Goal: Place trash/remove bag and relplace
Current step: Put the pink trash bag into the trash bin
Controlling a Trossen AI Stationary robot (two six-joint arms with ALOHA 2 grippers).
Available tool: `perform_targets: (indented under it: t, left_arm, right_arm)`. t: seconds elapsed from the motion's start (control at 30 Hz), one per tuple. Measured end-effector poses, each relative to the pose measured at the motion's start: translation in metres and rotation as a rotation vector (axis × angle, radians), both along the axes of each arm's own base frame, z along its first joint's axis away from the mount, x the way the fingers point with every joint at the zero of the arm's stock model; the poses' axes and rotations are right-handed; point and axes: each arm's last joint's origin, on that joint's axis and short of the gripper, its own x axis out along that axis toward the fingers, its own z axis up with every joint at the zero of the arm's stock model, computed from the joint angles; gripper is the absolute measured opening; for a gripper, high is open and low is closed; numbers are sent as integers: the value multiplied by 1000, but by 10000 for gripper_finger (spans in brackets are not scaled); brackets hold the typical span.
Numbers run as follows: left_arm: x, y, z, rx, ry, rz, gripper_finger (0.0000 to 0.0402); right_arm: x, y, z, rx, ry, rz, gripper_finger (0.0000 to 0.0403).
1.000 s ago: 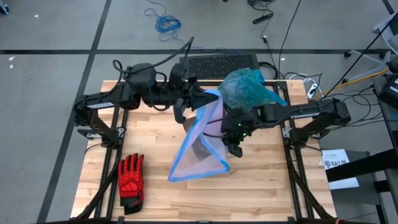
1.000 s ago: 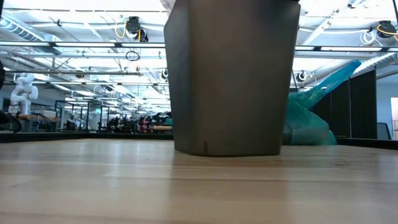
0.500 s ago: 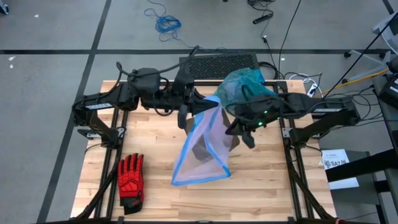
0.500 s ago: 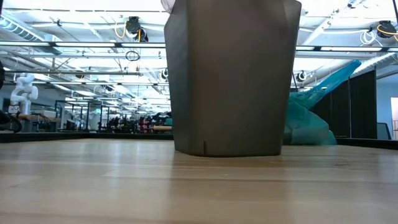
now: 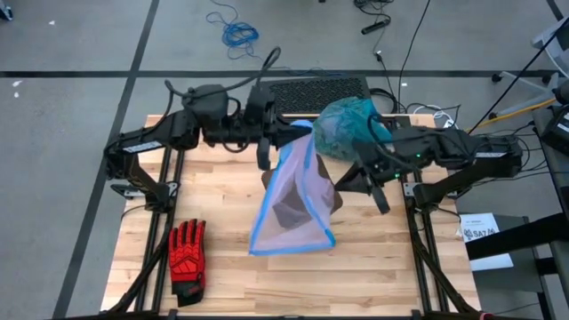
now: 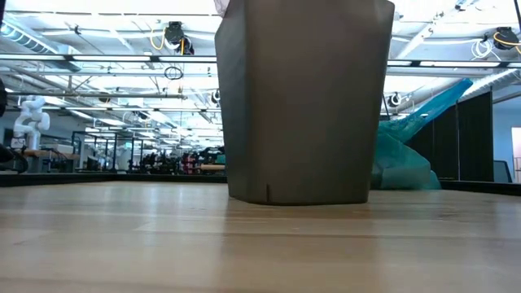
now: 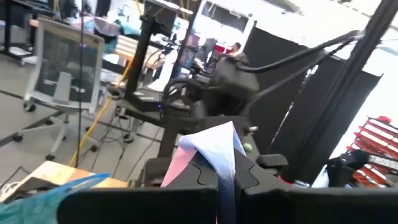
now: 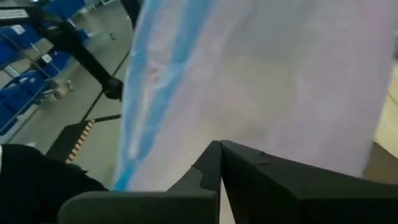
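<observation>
**New lilac bag held up over the bin**

The left gripper (image 5: 283, 145) sits just above the middle of the high view. Its fingers are pressed together on the top edge of the lilac bag (image 5: 293, 200). In the left wrist view, a pinched fold of that bag (image 7: 214, 146) sticks up between the two dark fingers. The bag hangs down from this pinch and spreads wide at its blue rim (image 5: 293, 246). I think the arm holds it high so the bag can open out and go over the bin.

The right gripper (image 5: 380, 197) is to the right of the lilac bag, and its fingers are pressed together too. I see nothing held in them. In the right wrist view the closed fingertips (image 8: 220, 149) point at the pale bag, very near it. I cannot tell if they touch it.

The dark bin (image 6: 303, 102) stands on the wooden table (image 5: 222, 267). From above it shows as a dark shape through the thin lilac bag. Its inside cannot be seen, so I cannot say if it is empty.

The teal-green bag (image 5: 348, 127) lies bunched up at the top of the table, just right of the middle. It looks full and lumpy, so the trash is most likely inside it, but no trash shows.

A red glove (image 5: 187, 253) lies at the lower left, well apart.
</observation>
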Motion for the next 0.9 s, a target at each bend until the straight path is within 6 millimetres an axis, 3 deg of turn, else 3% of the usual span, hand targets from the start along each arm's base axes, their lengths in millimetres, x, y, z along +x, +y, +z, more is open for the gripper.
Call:
perform_targets:
  t: [0.2, 0.43, 0.7, 0.9]
  left_arm:
    - [5, 3, -5, 21, 28, -8, 0]
    - [30, 23, -22, 46, 35, -23, 0]
    - [28, 59, -26, 59, 60, -29, 0]
    - [23, 81, -23, 63, 25, -16, 0]
  right_arm:
    - [13, 9, -5, -25, 1, -18, 0]
    - [31, 18, -12, 13, 15, -14, 0]
    - [29, 24, -7, 4, -40, -3, 0]
    - [33, 26, 6, 40, -181, -1, 0]
